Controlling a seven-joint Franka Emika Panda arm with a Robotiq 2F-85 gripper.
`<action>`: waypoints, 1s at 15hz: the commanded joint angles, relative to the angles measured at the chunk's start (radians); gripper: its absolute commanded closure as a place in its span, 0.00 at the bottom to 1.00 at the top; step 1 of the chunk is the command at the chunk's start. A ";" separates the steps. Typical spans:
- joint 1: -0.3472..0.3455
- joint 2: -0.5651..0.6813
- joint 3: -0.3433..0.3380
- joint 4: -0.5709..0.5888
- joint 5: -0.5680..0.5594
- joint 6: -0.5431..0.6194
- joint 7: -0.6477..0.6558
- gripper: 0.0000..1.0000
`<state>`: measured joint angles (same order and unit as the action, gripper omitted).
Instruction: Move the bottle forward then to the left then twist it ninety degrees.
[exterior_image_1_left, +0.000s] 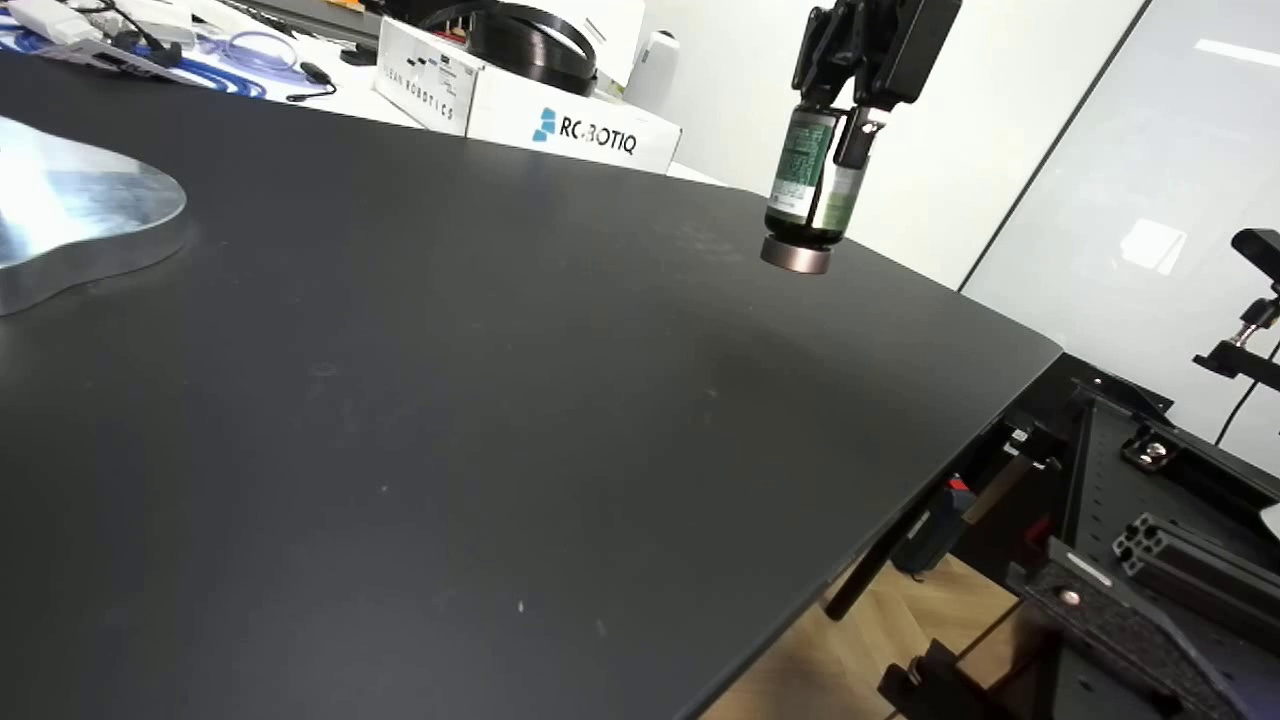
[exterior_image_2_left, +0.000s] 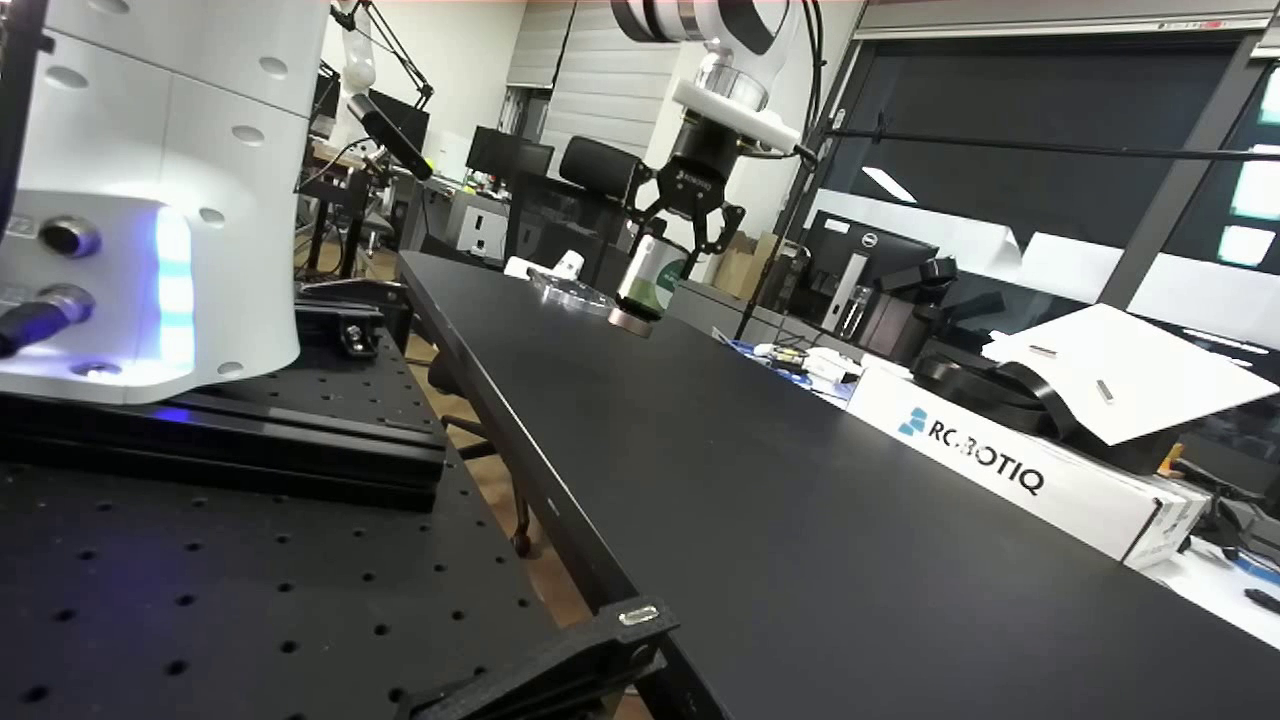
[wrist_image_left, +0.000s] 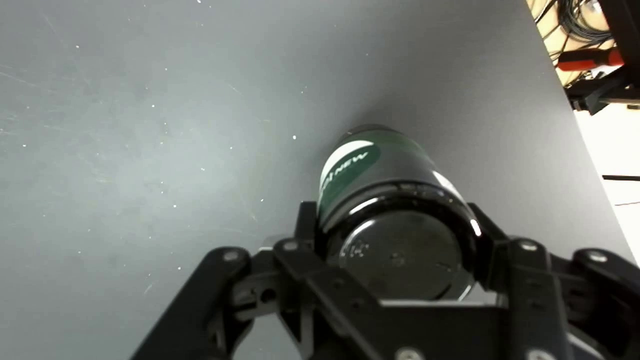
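Bottle (exterior_image_1_left: 803, 165) held upside down above the worktop (exterior_image_1_left: 450, 400)

The fingers (wrist_image_left: 306, 220) grip the bottle from both sides, its dark bottom (wrist_image_left: 400, 252) facing up in the wrist view and its metallic cap (exterior_image_1_left: 795, 255) pointing down, clear of the worktop. A white box (exterior_image_2_left: 1000, 470) stands just beside the worktop, along the edge opposite the robot base (exterior_image_2_left: 150, 150); in an exterior view a shiny slab (exterior_image_1_left: 90, 215) lies on the worktop.

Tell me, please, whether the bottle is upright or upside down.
Upside down: the bottle hangs with its cap lowest in both exterior views.
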<state>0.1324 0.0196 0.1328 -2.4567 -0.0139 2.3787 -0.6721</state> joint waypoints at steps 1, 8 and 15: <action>-0.002 0.000 0.002 0.001 0.000 -0.002 0.000 0.30; 0.006 -0.007 0.011 -0.023 -0.194 0.003 -0.138 0.55; -0.001 0.005 0.013 -0.074 -0.111 0.284 -0.159 0.55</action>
<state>0.1359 0.0233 0.1455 -2.5089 -0.2099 2.5589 -0.8075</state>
